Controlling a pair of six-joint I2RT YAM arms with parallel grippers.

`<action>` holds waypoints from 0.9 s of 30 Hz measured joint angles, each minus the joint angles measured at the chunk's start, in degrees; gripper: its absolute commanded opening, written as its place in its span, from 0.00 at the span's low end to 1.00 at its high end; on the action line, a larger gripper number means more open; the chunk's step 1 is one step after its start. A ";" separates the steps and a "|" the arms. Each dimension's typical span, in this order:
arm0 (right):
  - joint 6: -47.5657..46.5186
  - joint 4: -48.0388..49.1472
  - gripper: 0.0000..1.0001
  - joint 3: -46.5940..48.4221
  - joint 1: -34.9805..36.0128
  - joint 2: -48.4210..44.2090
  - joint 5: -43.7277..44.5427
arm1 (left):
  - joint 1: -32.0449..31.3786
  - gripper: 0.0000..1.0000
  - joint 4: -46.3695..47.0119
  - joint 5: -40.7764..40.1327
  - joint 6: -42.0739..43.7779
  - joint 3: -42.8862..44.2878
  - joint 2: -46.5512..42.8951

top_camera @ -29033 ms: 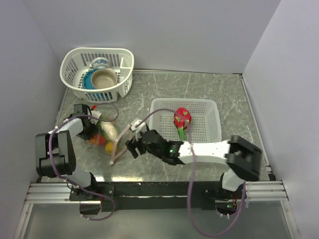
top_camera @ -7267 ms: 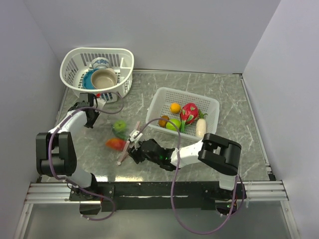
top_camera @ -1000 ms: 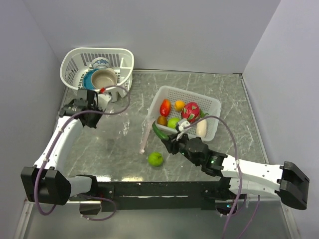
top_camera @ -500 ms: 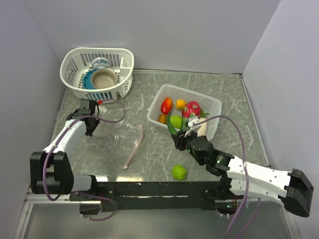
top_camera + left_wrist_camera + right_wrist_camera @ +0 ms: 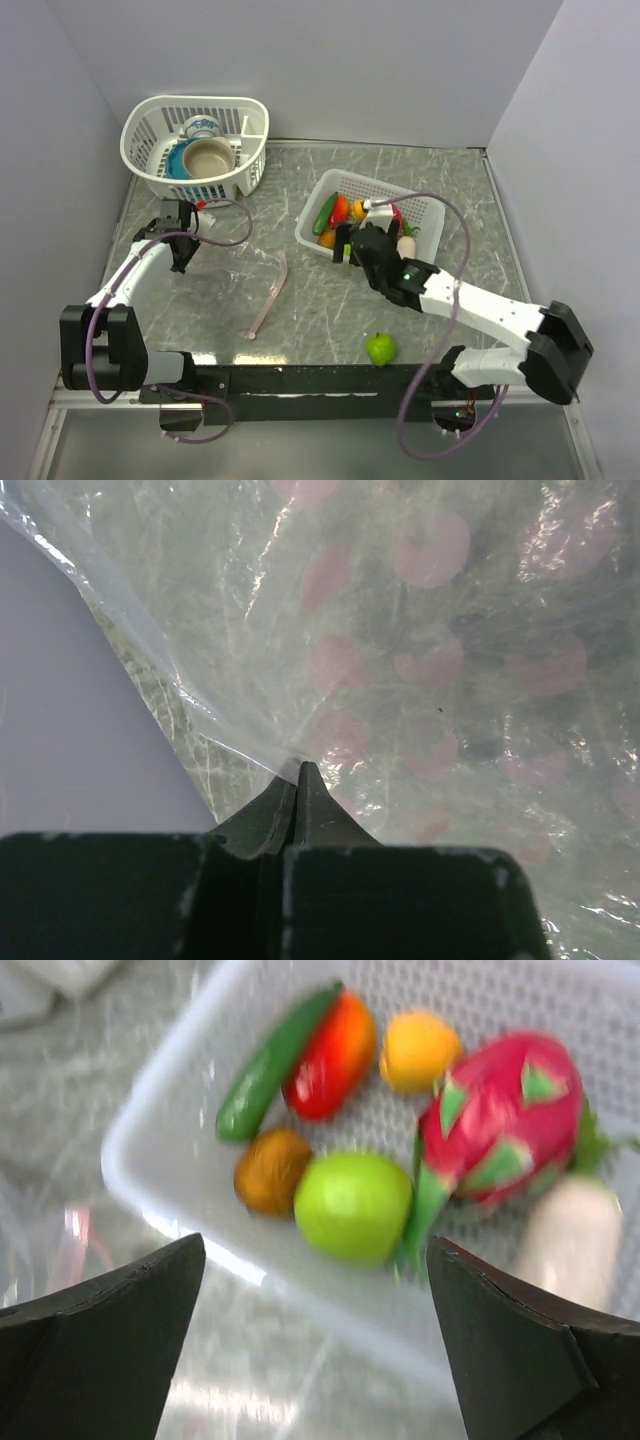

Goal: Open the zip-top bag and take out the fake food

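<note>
The clear zip-top bag (image 5: 272, 290) lies flat on the table, its pink zipper strip running down its right side. My left gripper (image 5: 183, 255) is shut on the bag's left edge; in the left wrist view the jaws (image 5: 299, 767) pinch the pink-dotted plastic (image 5: 430, 660). My right gripper (image 5: 343, 246) is open and empty over the white mesh basket's (image 5: 306, 232) near left rim. The right wrist view shows the gripper (image 5: 315, 1260) above cucumber (image 5: 270, 1065), red-orange piece (image 5: 335, 1040), orange (image 5: 420, 1050), dragon fruit (image 5: 500, 1120), green round fruit (image 5: 352, 1205) and white oblong (image 5: 575, 1240). Another green round fruit (image 5: 381, 347) sits on the table.
A second white basket (image 5: 150, 125) with a bowl, a cup and a blue dish stands at the back left. Grey walls close in the table on the left, back and right. The loose green fruit lies near the front rail (image 5: 300, 375).
My right gripper has moved up to the basket's left rim and let go of the cucumber, which now lies in the basket. The loose green fruit rolled slightly right. The left arm has moved up a little.
</note>
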 measured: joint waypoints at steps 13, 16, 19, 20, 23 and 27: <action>35.65 -50.05 1.00 3.37 12.79 -5.81 -2.16 | -0.87 0.01 -0.13 1.29 -0.37 3.37 0.83; 38.12 -49.51 1.00 -1.01 14.56 -6.73 -5.70 | -1.42 0.01 -0.35 1.53 -0.39 3.52 0.83; 39.32 -48.04 1.00 -4.20 15.65 -5.16 -8.87 | -1.62 0.01 -0.63 1.53 -0.39 3.52 0.81; 39.43 -46.77 1.00 -4.90 15.87 -4.02 -9.81 | -1.64 0.01 -0.72 1.53 -0.39 3.52 0.81; 39.34 -42.38 1.00 -6.60 16.46 -0.11 -12.02 | -1.66 0.01 -0.85 1.53 -0.39 3.52 0.81; 38.64 -37.77 1.00 -7.13 16.68 4.24 -12.04 | -1.66 0.01 -0.94 1.53 -0.39 3.52 0.81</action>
